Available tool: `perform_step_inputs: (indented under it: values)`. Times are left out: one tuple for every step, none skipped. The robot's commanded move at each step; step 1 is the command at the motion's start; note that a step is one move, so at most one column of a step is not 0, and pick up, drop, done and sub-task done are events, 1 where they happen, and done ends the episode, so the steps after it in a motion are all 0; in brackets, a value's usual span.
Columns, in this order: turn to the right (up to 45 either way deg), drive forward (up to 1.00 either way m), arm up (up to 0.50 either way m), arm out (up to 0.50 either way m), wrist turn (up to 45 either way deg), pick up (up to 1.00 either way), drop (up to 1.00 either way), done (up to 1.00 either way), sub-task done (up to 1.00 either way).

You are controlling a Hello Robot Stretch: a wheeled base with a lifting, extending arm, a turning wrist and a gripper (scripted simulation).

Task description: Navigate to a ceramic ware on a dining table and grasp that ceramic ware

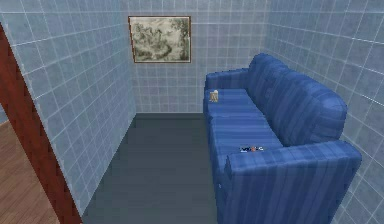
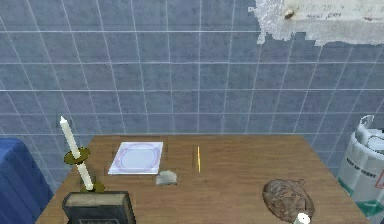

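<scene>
Table (image 2: pixel 240 172): wood, set against a blue tiled wall (image 2: pixel 180 70).
Near edge: dark box (image 2: pixel 98 207) on the arm side view's left, brown round dish (image 2: pixel 285 195) on its right.
Mid: white candle (image 2: pixel 71 141) in a holder, small grey lump (image 2: pixel 167 179).
Plate (image 2: pixel 135 158): pale, flat on the table, between candle and pencil (image 2: pixel 198 157).
Gripper: cannot tell its state.
Forward view: blue sofa (image 1: pixel 270 120), framed picture (image 1: pixel 159 40) on the far wall.

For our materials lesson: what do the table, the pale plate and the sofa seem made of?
Table: probably wood, matte brown with faint grain.
Plate: perhaps glazed ceramic, pale and smooth with a rim.
Sofa: seemingly fabric upholstery, blue striped, softly padded.
</scene>
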Motion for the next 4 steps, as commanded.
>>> perform_step_inputs:
  values:
    - [0.0,0.00,0.50,0.00,0.0,0.00,0.00,0.00,0.00]
    - [0.0,0.00,0.32,0.00,0.0,0.00,0.00,0.00,0.00]
    - [0.0,0.00,0.00,0.32,0.0,0.00,0.00,0.00,0.00]
    - [0.0,0.00,0.00,0.00,45.0,0.00,0.00,0.00,0.00]
